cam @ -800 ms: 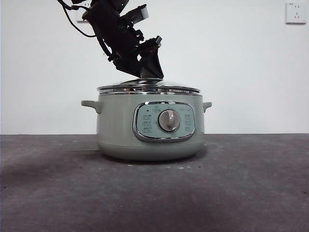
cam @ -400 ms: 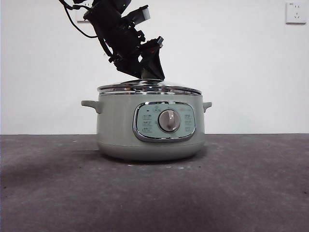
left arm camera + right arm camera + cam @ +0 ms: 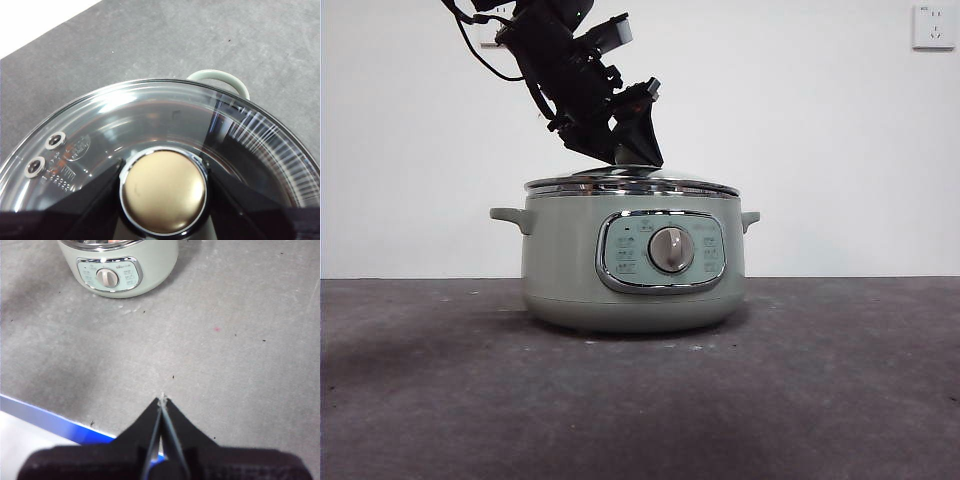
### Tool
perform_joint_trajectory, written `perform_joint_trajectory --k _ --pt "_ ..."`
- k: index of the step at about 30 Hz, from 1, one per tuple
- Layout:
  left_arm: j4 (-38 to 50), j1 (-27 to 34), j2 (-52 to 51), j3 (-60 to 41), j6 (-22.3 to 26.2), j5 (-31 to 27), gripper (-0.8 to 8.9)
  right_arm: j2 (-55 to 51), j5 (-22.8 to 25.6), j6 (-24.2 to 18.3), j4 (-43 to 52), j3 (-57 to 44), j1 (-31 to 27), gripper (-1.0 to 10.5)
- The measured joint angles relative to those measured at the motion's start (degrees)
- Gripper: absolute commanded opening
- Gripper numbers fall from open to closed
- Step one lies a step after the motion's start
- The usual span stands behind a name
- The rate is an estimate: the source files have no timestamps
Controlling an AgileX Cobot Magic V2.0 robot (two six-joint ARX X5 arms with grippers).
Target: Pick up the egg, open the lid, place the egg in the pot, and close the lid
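The sage-green pot (image 3: 560, 260) stands mid-table with the glass lid (image 3: 630, 183) seated on it. My left gripper (image 3: 632, 160) comes down from the upper left, and its jaws are closed on either side of the lid's round knob (image 3: 164, 192). The left wrist view looks down through the lid's glass (image 3: 125, 115); the egg does not show there or in any other view. My right gripper (image 3: 161, 401) is shut and empty, held over bare table well in front of the pot (image 3: 150, 260).
The grey table (image 3: 820, 380) stretches around the pot. A pot side handle (image 3: 220, 76) sticks out past the lid rim. A blue strip (image 3: 50, 415) marks the table's near edge. A wall socket (image 3: 932, 26) sits at the upper right.
The pot, with the lid on it, has stayed in place, and the left gripper has stayed on the knob.
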Motion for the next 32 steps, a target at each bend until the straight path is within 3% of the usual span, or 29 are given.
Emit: perform_joint_trajectory --k 32 --pt "-0.90 -0.02 -0.46 0.09 0.52 -0.31 -0.08 0.00 1.46 0.02 0.00 0.00 0.00 -0.1"
